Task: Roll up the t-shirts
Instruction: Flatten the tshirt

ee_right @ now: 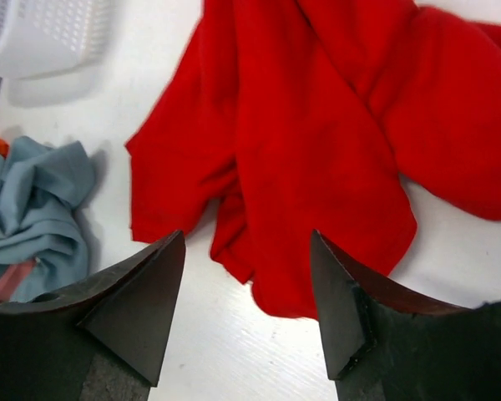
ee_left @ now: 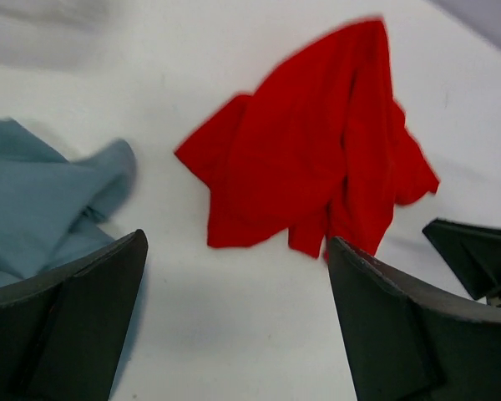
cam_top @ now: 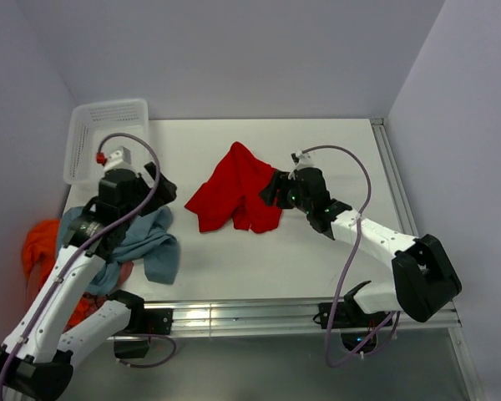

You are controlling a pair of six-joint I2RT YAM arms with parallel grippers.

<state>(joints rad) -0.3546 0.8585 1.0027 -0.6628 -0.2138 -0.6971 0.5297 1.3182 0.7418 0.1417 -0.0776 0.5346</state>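
Left fingers (ee_left: 75, 309) are standing apart, empty, over the surface (cam_top: 317, 251) between the grey-blue t-shirt (cam_top: 150, 242) and the red t-shirt (cam_top: 234, 188) lying mid-surface. Right fingers (ee_right: 142, 301) are hovering apart at its right edge; the basket (cam_top: 88, 125) is sitting far-left.

White basket (cam_top: 108, 113) on a pale surface (cam_top: 259, 259)
The perforated plastic basket sits at the surface's far left corner, close to the lilac wall (cam_top: 234, 50); a metal rail (cam_top: 259, 316) runs along the near edge.

On table (cam_top: 317, 251), lone t-shirt (ee_right: 317, 150) just ahead of right fingers (ee_right: 142, 309); t-shirt heap (cam_top: 146, 246) beside left fingers (ee_left: 75, 317); basket (cam_top: 100, 138) beyond heap.
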